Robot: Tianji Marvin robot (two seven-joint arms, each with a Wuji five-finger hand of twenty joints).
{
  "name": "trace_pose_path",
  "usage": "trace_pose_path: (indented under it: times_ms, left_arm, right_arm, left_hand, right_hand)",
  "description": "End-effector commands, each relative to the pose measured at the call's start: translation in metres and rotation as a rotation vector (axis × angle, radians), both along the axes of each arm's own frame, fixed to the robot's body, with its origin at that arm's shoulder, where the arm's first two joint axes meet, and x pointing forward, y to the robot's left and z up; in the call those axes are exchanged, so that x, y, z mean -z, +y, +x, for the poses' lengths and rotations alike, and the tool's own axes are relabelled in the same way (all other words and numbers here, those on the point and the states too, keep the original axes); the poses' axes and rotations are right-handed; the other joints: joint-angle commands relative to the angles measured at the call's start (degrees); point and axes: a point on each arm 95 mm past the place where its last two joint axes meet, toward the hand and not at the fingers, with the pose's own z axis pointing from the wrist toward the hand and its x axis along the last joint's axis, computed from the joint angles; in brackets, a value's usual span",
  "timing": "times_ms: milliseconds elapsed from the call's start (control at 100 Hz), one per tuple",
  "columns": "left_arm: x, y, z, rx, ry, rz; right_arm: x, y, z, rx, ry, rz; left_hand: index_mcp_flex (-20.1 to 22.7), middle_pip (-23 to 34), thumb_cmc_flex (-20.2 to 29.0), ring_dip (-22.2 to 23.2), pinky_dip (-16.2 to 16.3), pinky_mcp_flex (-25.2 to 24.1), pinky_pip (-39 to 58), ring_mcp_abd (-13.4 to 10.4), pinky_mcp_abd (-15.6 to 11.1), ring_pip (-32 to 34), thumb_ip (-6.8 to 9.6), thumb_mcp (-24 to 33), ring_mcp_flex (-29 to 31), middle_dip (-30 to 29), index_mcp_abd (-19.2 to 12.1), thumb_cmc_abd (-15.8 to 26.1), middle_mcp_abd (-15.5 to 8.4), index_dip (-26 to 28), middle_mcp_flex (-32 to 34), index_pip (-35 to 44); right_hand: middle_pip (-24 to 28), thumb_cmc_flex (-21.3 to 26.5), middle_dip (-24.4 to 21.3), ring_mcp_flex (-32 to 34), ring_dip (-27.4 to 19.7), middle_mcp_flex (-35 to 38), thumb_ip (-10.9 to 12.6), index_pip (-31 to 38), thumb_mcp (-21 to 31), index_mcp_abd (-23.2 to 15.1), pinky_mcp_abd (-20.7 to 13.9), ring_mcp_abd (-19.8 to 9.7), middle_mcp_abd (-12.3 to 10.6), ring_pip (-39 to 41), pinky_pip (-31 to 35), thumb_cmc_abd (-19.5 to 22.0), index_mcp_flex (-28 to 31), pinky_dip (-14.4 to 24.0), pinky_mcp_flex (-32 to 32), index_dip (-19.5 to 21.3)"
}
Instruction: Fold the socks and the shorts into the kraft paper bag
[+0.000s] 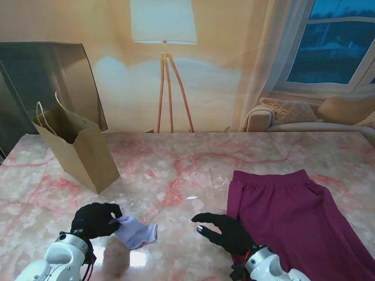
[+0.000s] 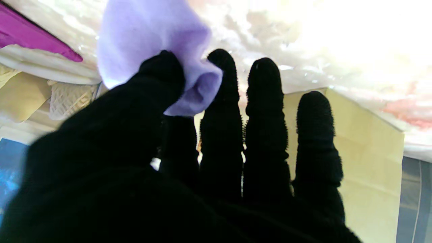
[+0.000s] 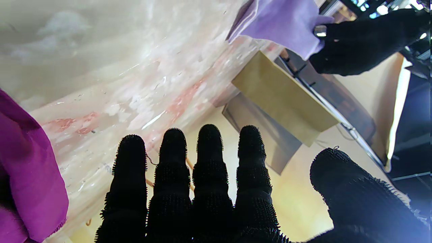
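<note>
No readable text, label, brand mark or number appears in any view: the kraft paper bag point(image 1: 82, 149) is plain brown, and the sock and shorts beside it carry no visible print.

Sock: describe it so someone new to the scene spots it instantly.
On the pink marble table, look at the near edge on the robot's left, nearer to me than the paper bag. The sock is the small pale lilac cloth pinched by the left hand, unlike the big magenta shorts on the right.
</note>
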Motion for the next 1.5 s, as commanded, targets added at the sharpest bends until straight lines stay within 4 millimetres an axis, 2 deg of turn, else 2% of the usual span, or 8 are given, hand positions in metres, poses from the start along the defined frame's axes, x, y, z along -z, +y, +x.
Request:
trace_pose_path:
  times_ms: [0,410,680,800,1050,1140,1240,1490]
  left_arm:
    - [0.01,0.004,0.001,-0.006,0.033,0.015]
    - [0.036,0.037,0.017,-0.152,0.123,0.009]
    - [0.034,0.053,0.015,-0.234,0.2,-0.093]
    - [0.038,0.057,0.017,-0.256,0.226,-0.109]
    - [0.044,0.06,0.018,-0.278,0.287,-0.155]
    - [0.044,0.061,0.018,-0.287,0.286,-0.159]
    - [0.044,0.062,0.017,-0.294,0.277,-0.148]
    - [0.044,0.062,0.016,-0.307,0.184,-0.134]
  right_arm:
    - [0.001,0.002,-0.002,-0.007,0.003,0.001]
    - [0.001,0.003,-0.001,-0.011,0.006,-0.002]
    - [0.0,0.005,0.0,-0.014,0.006,-0.004]
    - [0.001,0.005,0.0,-0.013,0.007,-0.005]
    - [0.001,0.005,0.0,-0.012,0.006,-0.007]
    - [0.001,0.005,-0.001,-0.012,0.008,-0.007]
    - [0.001,0.005,-0.001,-0.014,0.009,-0.007]
    - [0.001,0.005,-0.001,-0.016,0.011,-0.007]
  left_hand:
    - [2.38,1.19,-0.79,0.46,0.54,0.1,2.12,0.34,1.13,2.36,-3.69,0.16,2.6,0.22,-0.43,-2.13,-1.04,1.99,2.82,4.86]
    - [-1.85,9.35,-6.36,3.3,1.51,0.26,3.94,-0.18,1.75,7.27,-7.48,3.65,1.89,4.24,-3.28,-8.17,-1.95,11.35,0.19,11.61]
    - [-2.59,5.61,-5.48,1.51,1.17,-3.46,1.54,1.39,1.5,2.48,-4.43,5.52,-1.85,-0.04,0.91,5.33,0.63,6.5,-3.8,5.2]
    - [-4.12,2.26,-2.76,1.2,1.27,-5.19,0.29,1.92,1.29,0.11,-4.48,4.56,-4.49,-0.64,3.36,7.75,1.67,4.76,-6.77,0.18]
    - [-6.59,2.06,-10.44,1.12,2.35,-9.31,-2.6,3.06,0.81,-3.79,-3.43,6.19,-10.17,-10.17,8.66,10.73,3.93,7.07,-14.66,-10.25]
    - [-6.67,2.7,-3.78,1.13,2.85,-9.32,-2.79,2.89,0.79,-3.61,-4.28,2.35,-10.18,-10.0,7.88,11.37,3.87,7.44,-14.73,-9.89]
    - [-6.89,-1.13,4.73,1.21,3.01,-8.33,-2.52,2.37,0.48,-2.85,-2.83,-0.28,-9.32,0.14,6.34,9.46,2.9,6.82,-11.15,-6.44]
    - [-0.89,-2.51,4.2,-1.73,1.75,-1.07,2.16,0.62,-0.24,-1.7,-2.28,0.12,-1.01,-2.79,4.12,7.71,1.72,1.59,-2.7,-1.32]
  right_hand:
    - [0.98,0.27,0.53,1.4,1.16,1.14,-2.58,0.44,-0.52,-1.37,-0.18,0.29,-1.01,1.23,1.48,0.69,0.46,2.07,0.15,0.66]
    - [0.96,0.3,0.51,1.36,1.15,1.12,-2.59,0.45,-0.55,-1.33,-0.23,0.4,-0.94,1.21,1.47,0.75,0.55,2.06,0.12,0.67]
    - [1.0,0.33,0.53,1.41,1.16,1.16,-2.62,0.48,-0.66,-1.44,-0.16,0.32,-0.96,1.24,1.44,0.95,0.55,2.05,0.07,0.69]
    - [0.99,0.39,0.53,1.38,1.16,1.15,-2.64,0.49,-0.75,-1.47,-0.06,0.36,-0.89,1.23,1.4,0.99,0.55,2.05,-0.02,0.69]
    - [0.98,0.49,0.53,1.32,1.16,1.12,-2.64,0.48,-0.84,-1.38,0.21,0.27,-0.96,1.2,1.56,1.0,0.61,2.21,-0.1,0.67]
    - [0.99,0.47,0.53,1.28,1.16,1.14,-2.64,0.49,-0.85,-1.38,0.26,0.3,-0.99,1.19,1.6,1.04,0.62,2.27,-0.14,0.68]
    - [0.99,0.46,0.53,1.32,1.16,1.14,-2.64,0.47,-0.87,-1.5,0.28,0.31,-1.04,1.2,1.66,1.07,0.53,2.33,-0.09,0.68]
    - [0.99,0.5,0.54,1.32,1.17,1.17,-2.64,0.62,-0.9,-1.47,0.5,0.3,-0.97,1.2,1.78,1.05,0.76,2.51,-0.13,0.73]
